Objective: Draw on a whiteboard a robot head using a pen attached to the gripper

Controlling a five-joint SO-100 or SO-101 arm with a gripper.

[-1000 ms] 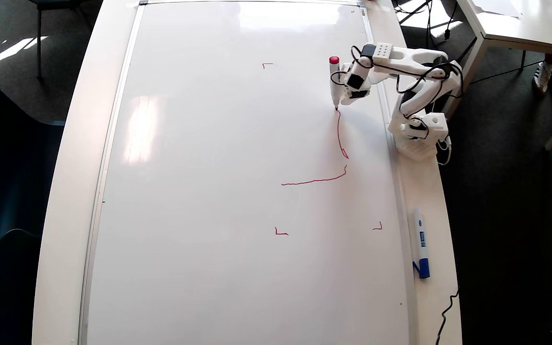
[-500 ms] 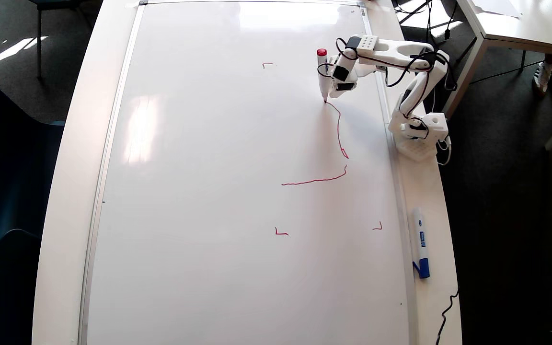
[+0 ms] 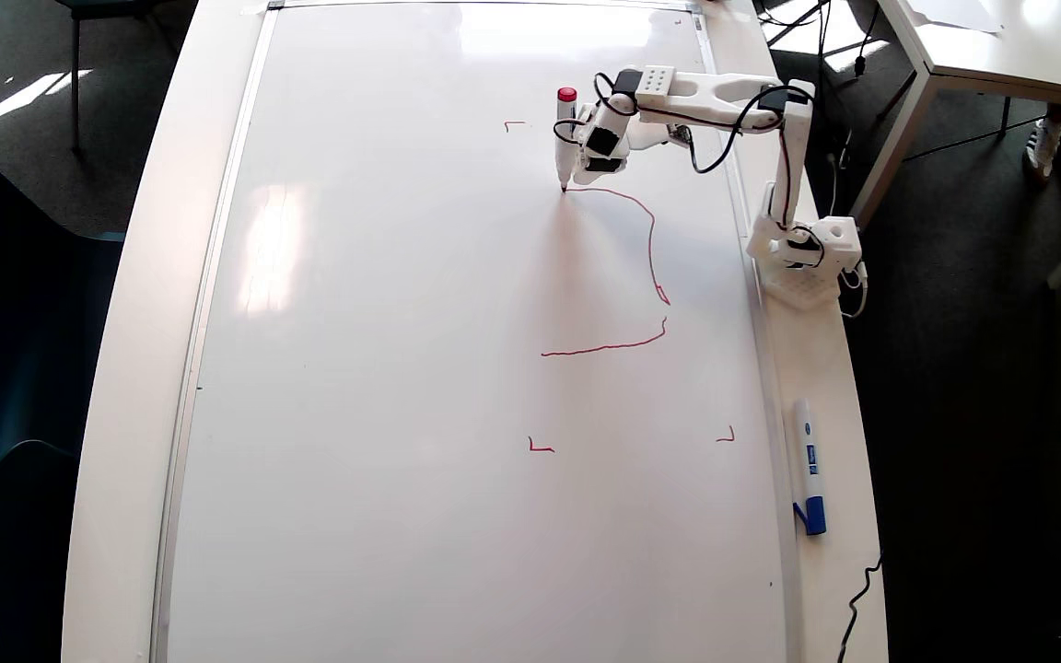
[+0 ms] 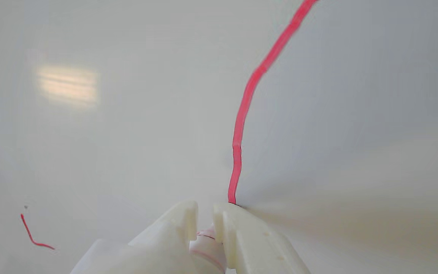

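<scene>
Overhead view: the pen (image 3: 565,140) stands nearly upright, long axis running 12 to 6 o'clock, red cap toward 12, tip touching the whiteboard (image 3: 383,387) in its upper right region. The gripper (image 3: 586,147), jaws closed narrowly around the pen barrel, grips it from 3 o'clock; the arm rises from its base at the board's right edge, then bends at the elbow to reach out left. One unfinished robot head (image 3: 650,249) outline, two strokes, runs toward 4 o'clock from the tip. One blue-capped marker (image 3: 808,465) lies on the surface, toward 5 o'clock.
</scene>
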